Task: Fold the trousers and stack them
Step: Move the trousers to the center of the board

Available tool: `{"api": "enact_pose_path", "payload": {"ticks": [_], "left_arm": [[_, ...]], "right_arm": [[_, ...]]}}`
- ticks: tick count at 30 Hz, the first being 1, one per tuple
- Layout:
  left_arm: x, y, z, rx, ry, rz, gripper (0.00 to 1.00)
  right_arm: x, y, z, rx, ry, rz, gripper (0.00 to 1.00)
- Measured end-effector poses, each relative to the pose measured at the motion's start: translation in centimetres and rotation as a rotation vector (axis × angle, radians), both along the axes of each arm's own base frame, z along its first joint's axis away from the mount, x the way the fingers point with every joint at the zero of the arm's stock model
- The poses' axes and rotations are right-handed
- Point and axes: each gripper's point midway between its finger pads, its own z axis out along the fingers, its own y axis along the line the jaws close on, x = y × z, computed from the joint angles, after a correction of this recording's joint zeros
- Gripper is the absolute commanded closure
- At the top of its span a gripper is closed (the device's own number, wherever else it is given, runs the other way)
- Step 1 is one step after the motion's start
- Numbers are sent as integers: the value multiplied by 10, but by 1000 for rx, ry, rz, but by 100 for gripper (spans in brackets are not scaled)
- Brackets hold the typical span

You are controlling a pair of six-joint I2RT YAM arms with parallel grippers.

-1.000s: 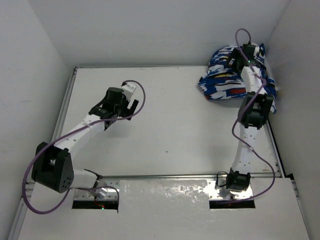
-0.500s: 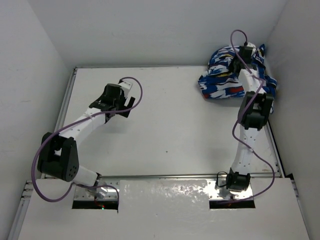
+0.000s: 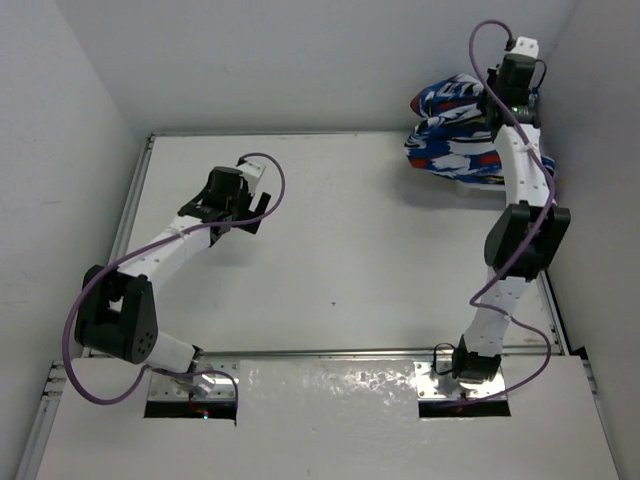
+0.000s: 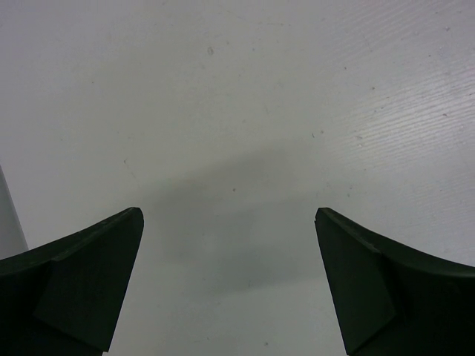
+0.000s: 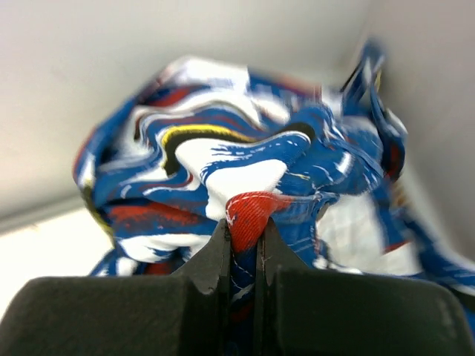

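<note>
Table (image 3: 350,250) | trousers (image 3: 450,150) bunched, far-right corner | right jaws clenched on them | left jaws spread

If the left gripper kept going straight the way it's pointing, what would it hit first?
Most likely the bare table. The left gripper points down at it, and nothing else shows ahead.

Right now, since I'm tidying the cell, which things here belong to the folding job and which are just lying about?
Job: trousers, pinched by the shut right gripper.
Idle: left gripper, open above the table.
</note>
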Motion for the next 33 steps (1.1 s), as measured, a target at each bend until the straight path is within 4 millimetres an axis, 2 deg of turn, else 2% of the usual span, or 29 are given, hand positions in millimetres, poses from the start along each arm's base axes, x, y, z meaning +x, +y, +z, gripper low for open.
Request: {"api": "enact_pose_path", "payload": {"ticks": [3,5,10,12,16,21,23,25,27,28,30,31,33], "left_arm": [[1,-1,4,-10,-6,4,0],[6,-4,12,-27,-25,5,1],[25,-15,49,-83,-108,-7,0],[32,-20,65,-111,-145,-12,0],[41,-30,90,-174,-194,-21,0],[44,-35,108,-229,-217,-4,0],[46,-35,117,-242,-229,8,0],[49,-30,128,-261,-244,32,0],[54,-19,144,-280,-275,71,1],[57,-9,153,-290,-296,96,0],[64,12,169,-310,-336,149,0],[66,25,176,-317,-355,181,0],[69,55,184,-310,-383,251,0]], "right_arm": [[-19,4,65,-31,-110,17,100],[-33,11,116,-44,-211,43,100],[-80,43,240,-100,-475,142,100],[-105,69,284,-126,-579,208,100],[-154,130,357,-111,-796,386,100],[-224,199,440,15,-1103,623,100],[-253,235,468,81,-1217,733,100],[-282,275,490,142,-1322,846,100],[-299,309,495,197,-1371,925,100],[-301,325,491,221,-1368,960,100],[-288,345,476,252,-1326,981,100],[-273,353,462,262,-1279,977,100],[-227,372,416,277,-1124,951,100]]}}
